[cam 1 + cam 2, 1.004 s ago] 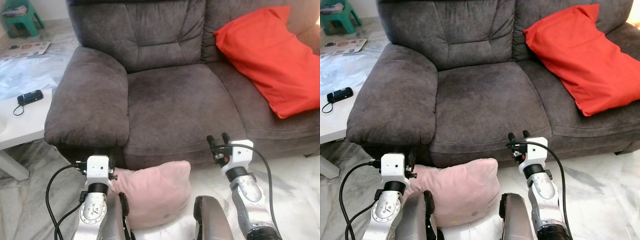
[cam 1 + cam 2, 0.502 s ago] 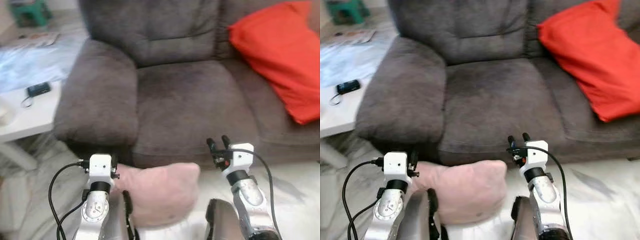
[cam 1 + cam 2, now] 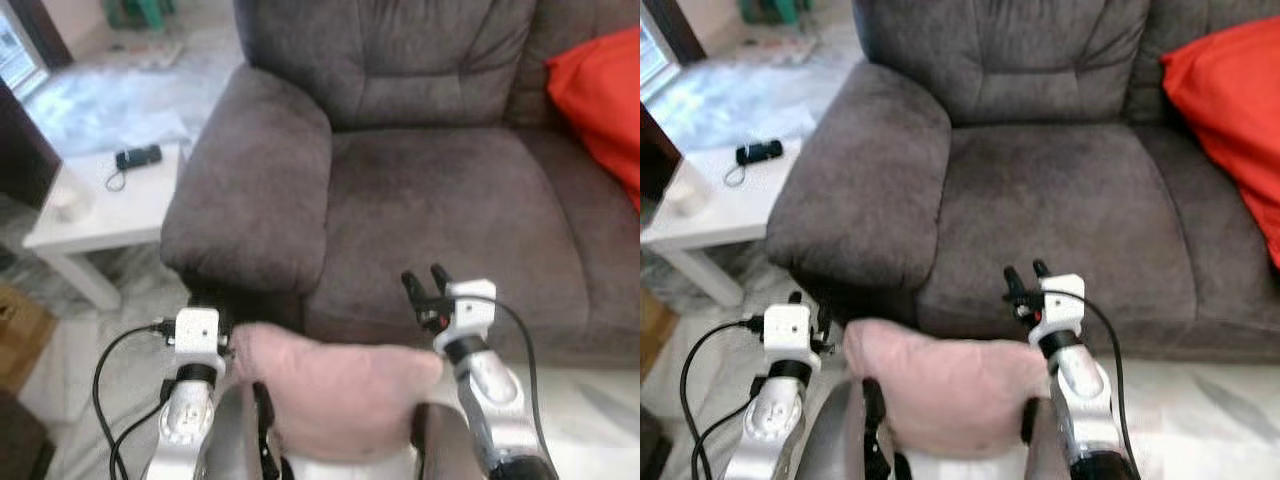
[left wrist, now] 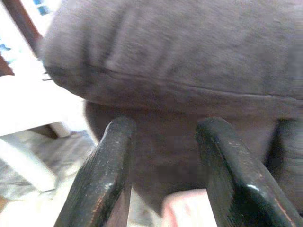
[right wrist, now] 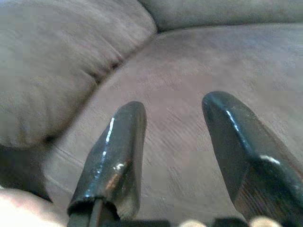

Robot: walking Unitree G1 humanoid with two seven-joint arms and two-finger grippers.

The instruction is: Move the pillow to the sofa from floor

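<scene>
A pale pink pillow lies on the floor below and between my two forearms, just in front of the grey sofa and below its seat edge. My left gripper stands open at the pillow's left corner, under the sofa's armrest. My right gripper is open at the pillow's right corner, its fingers pointing over the seat front. In the left wrist view the open fingers frame the armrest's underside, with a pink pillow corner below. The right wrist view shows open fingers over the seat cushion.
A red pillow lies at the right of the sofa. A white side table stands left of the armrest with a black device and a white cup on it. A brown box sits on the floor at far left.
The camera has swung left, shifting the scene right. The pillow now spans the gap between my forearms and reaches the right arm in the head view, without touching it, where earlier it lay apart from it.
</scene>
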